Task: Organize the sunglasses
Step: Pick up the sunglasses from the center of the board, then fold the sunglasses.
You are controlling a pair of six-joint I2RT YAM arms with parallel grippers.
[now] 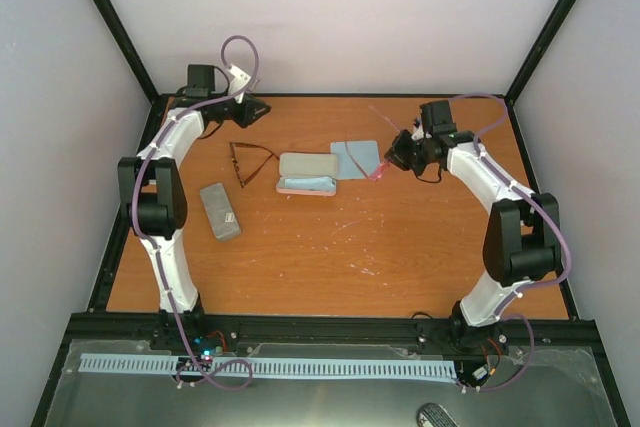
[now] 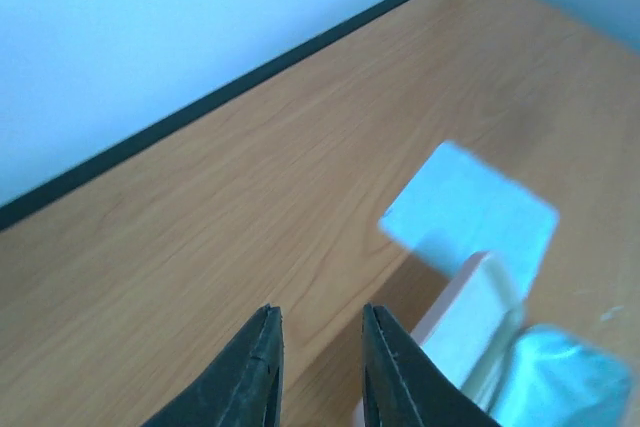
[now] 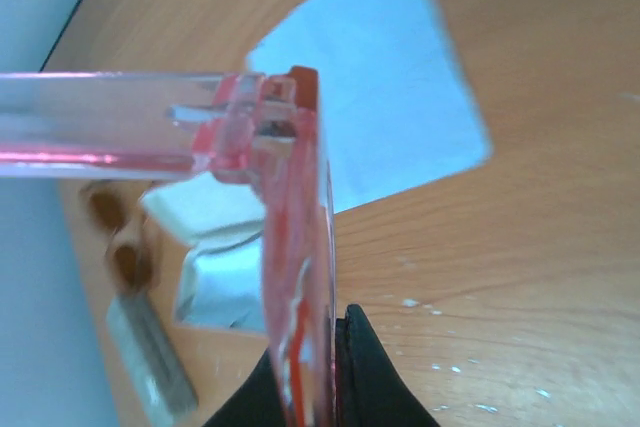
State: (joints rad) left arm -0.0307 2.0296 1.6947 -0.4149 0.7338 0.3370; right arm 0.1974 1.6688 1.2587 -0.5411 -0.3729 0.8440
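My right gripper (image 1: 393,159) is shut on the red-orange sunglasses (image 3: 300,277), held above the table at the right of the light blue cloth (image 1: 355,158). In the top view the red-orange sunglasses (image 1: 381,169) hang at its tips. The dark brown sunglasses (image 1: 245,160) lie on the table, left of the open pink case (image 1: 307,174). My left gripper (image 1: 262,109) is open and empty at the back, left of centre, above bare wood (image 2: 200,237). The dark brown pair also shows in the right wrist view (image 3: 118,237).
A closed grey case (image 1: 220,211) lies at the left. The open case holds a second light blue cloth (image 2: 560,377). Black frame posts and white walls bound the table.
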